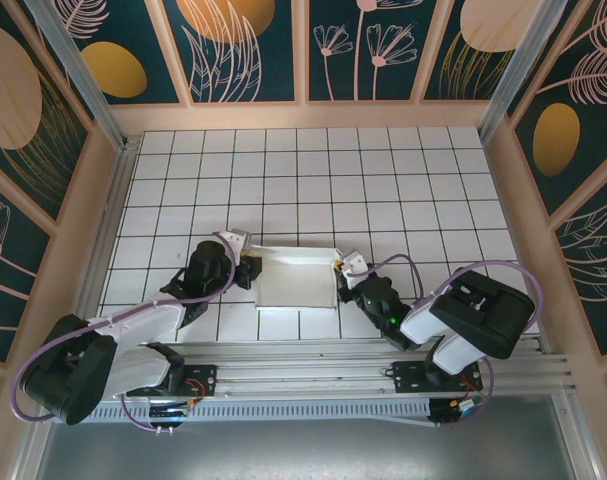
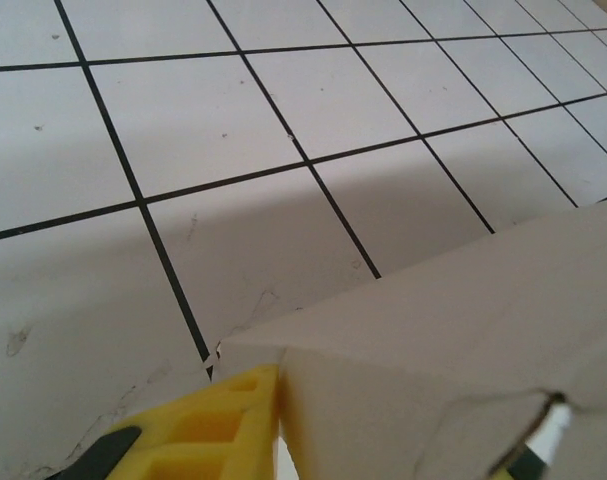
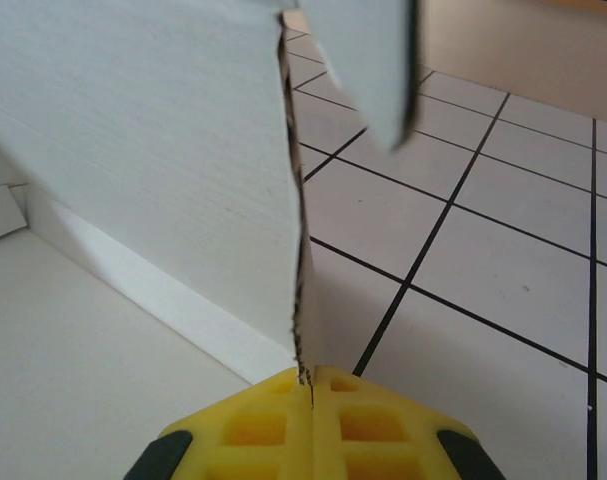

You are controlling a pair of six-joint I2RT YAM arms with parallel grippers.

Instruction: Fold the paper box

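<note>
Nearest, both arms rise from a metal rail [image 1: 313,378] along the near edge of the counter [image 1: 313,170] and lean inward toward each other. Just beyond the rail, between the two arms, lies the paper box [image 1: 298,285]. It is white and plain and covers a few squares of the black grid at the front middle of the counter.

The left gripper [image 1: 250,272] meets the box at its left side. In the left wrist view, one yellow finger [image 2: 218,430] lies flush against a corner of the cardboard. A panel of the box slopes up across the lower right and hides the other side of the gripper. I cannot tell whether it is clamped on the cardboard or merely touching it.

The right gripper [image 1: 340,285] is at the box's right edge. In the right wrist view, its yellow pads [image 3: 253,425] are pressed together with the raw edge of a flap [image 3: 163,150] pinched between them. The flap stands upright from the pads. To the left of the flap, the flat floor of the box spreads out with a low fold along it.

Farther off, the gridded counter runs back to walls [image 1: 243,50] of dark teal panels in pale wooden frames, drawn with leaves and flowers.
</note>
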